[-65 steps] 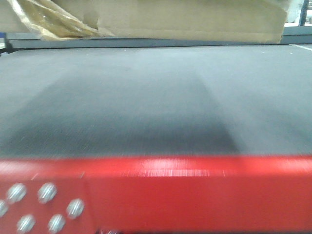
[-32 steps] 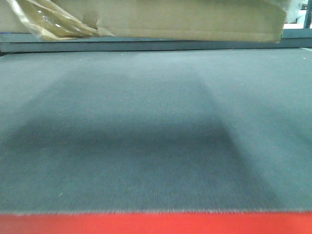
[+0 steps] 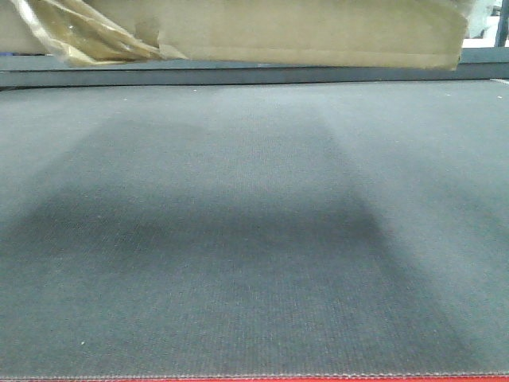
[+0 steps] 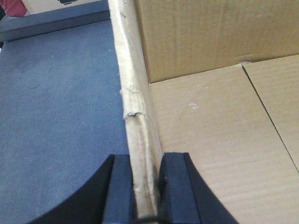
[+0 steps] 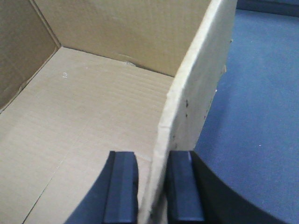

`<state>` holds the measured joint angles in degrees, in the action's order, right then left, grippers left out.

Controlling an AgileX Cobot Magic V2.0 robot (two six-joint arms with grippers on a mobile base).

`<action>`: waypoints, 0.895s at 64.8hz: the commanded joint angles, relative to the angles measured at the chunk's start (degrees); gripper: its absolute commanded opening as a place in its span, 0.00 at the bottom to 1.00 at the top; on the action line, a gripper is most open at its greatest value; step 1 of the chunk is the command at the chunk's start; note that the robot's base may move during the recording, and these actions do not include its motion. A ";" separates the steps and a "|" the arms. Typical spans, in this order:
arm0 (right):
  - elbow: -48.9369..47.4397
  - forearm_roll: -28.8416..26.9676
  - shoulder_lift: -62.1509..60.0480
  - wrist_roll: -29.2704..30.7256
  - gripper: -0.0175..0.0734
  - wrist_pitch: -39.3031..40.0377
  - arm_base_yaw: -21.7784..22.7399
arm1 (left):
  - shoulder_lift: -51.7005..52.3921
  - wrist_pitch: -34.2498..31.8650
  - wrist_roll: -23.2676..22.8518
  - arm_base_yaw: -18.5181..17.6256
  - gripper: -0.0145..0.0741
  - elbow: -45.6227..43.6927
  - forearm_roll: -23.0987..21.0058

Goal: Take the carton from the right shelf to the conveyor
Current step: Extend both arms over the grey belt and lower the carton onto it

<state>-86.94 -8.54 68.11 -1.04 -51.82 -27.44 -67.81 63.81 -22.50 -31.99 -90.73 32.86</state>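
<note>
The brown carton (image 3: 318,32) hangs at the top of the front view above the dark grey-blue conveyor (image 3: 254,239), a crumpled yellowish tape scrap (image 3: 79,36) at its left end. Its shadow falls on the belt. In the left wrist view my left gripper (image 4: 145,158) is shut on the carton's (image 4: 210,130) left wall, with the belt (image 4: 60,107) outside it. In the right wrist view my right gripper (image 5: 152,156) is shut on the right wall of the open carton (image 5: 93,107), the belt (image 5: 252,93) to its right. The shelf is out of view.
A dark rail (image 3: 238,76) runs along the belt's far side. Only a sliver of the red edge strip (image 3: 318,380) shows at the bottom. A red object (image 4: 11,7) and a pale box (image 4: 51,3) lie beyond the belt at the far left.
The red edge strip has slid down the front view, from a broad band to a sliver. The belt now fills the frame, and the carton stays at the top, held by both grippers.
</note>
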 commanded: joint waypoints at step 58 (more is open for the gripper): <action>-0.47 -0.47 0.63 2.46 0.12 1.32 1.79 | -1.00 -5.43 0.99 3.36 0.14 -0.04 -6.47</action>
<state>-86.94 -8.65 68.61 -1.04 -51.76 -26.90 -68.13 61.73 -22.50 -30.42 -90.73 27.81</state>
